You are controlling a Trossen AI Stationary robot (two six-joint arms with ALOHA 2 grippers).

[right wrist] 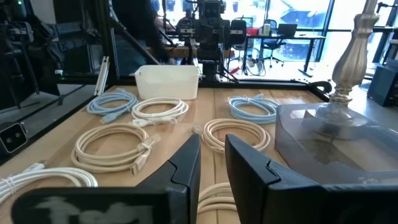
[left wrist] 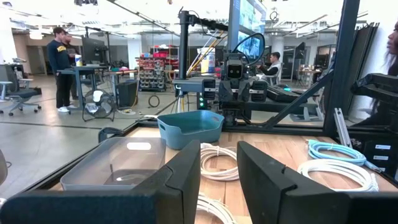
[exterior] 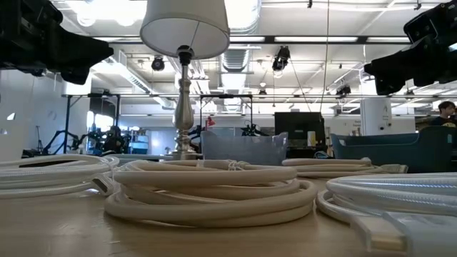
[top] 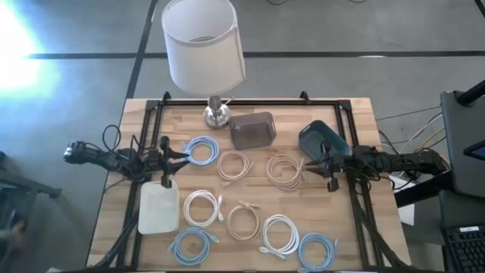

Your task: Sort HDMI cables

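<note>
Overhead, left pincer (top: 180, 155) and right pincer (top: 309, 168) hang narrowly parted, empty, flanking coiled HDMI cables (top: 234, 165).

Light blue coiled HDMI cables (top: 202, 149), white coils (top: 279, 232) and beige coils (top: 234, 164) are seen on a light wooden slatted table (top: 364, 136).

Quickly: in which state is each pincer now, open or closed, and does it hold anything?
Left pincer: open, holding nothing, beside the light blue cable.
Right pincer: open, holding nothing, beside the beige cable.

The wooden table (top: 356, 220) carries coiled cables (top: 245, 221), three bins (top: 158, 208) and a lamp (top: 215, 115).
</note>
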